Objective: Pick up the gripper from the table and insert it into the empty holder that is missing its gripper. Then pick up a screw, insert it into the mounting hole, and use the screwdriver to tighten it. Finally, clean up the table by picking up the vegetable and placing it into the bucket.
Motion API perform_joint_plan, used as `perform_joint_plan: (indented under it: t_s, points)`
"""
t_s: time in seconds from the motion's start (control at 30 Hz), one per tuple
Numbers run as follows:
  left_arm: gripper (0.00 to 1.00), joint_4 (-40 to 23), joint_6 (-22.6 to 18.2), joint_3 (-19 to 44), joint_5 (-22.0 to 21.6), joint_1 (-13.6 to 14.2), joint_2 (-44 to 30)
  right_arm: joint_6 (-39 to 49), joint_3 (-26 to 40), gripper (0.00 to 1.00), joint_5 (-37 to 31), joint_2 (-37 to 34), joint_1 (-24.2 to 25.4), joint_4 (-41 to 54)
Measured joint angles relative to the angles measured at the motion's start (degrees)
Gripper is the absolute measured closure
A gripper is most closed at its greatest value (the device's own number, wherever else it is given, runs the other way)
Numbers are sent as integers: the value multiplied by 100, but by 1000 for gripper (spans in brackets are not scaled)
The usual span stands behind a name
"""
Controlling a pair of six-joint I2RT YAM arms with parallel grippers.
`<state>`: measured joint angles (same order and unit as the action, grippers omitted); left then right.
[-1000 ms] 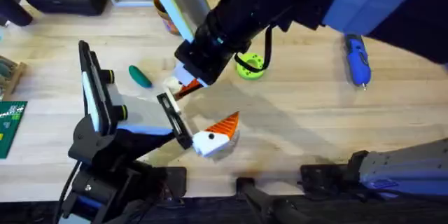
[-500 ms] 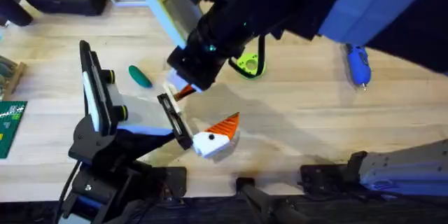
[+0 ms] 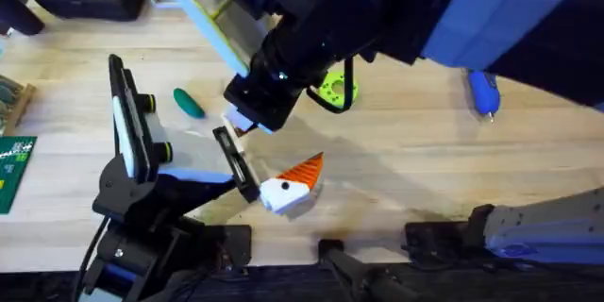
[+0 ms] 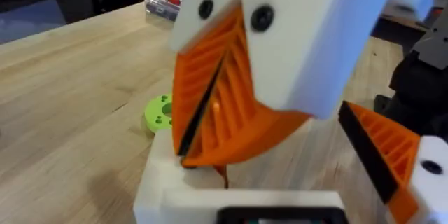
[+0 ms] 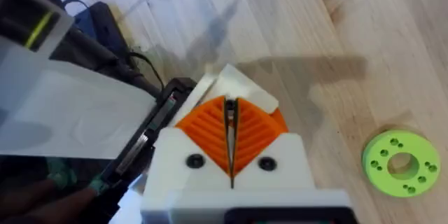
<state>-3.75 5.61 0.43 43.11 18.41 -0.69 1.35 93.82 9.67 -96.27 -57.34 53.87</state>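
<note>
Two end effectors are seen over the wooden desk (image 3: 406, 175). Nearest to the bases, the left end effector (image 3: 300, 176) is held low over the desk; whether it is open or closed cannot be told. Just beyond it, the right end effector (image 5: 231, 143) is closed, its orange pads pressed together, and whether something is gripped between them cannot be told. A white angular piece, which seems to be the holder (image 5: 241, 87), is seen directly under its tips. Farther away, the vegetable (image 3: 189, 104) is lying on the desk, beside the right end effector but apart from it. A lime-green disc (image 3: 330, 89) is lying farther back, and the screwdriver (image 3: 483, 92) is placed well apart at the right.
</note>
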Motion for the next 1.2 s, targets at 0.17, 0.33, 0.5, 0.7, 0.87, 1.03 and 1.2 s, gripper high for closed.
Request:
perform_joint_plan:
  t_s: [0.17, 0.33, 0.5, 0.7, 0.87, 1.03, 1.2]
  points:
    - [15, 0, 0, 0, 20, 0, 0, 0, 2, 995, 0, 0, 0, 5]
    - [16, 0, -6, 0, 20, 0, 0, -5, 2, 894, 7, 0, 0, 20]
    - [15, 0, -4, 0, -8, -2, 1, 15, 2, 186, -97, 0, 95, 79]
    - [15, 3, -28, 0, 19, 0, 2, -49, 2, 9, -37, 32, 377, 166]
    - [15, 2, -31, 0, 20, 0, 2, -53, 2, 9, 28, 317, 754, 477]
    - [15, 2, -31, 0, 20, 0, 2, -27, 2, 9, 362, 723, 1460, 815]
    - [15, 2, -31, 0, 20, 0, 2, 145, -519, 9, 1194, 1052, 2313, 824]
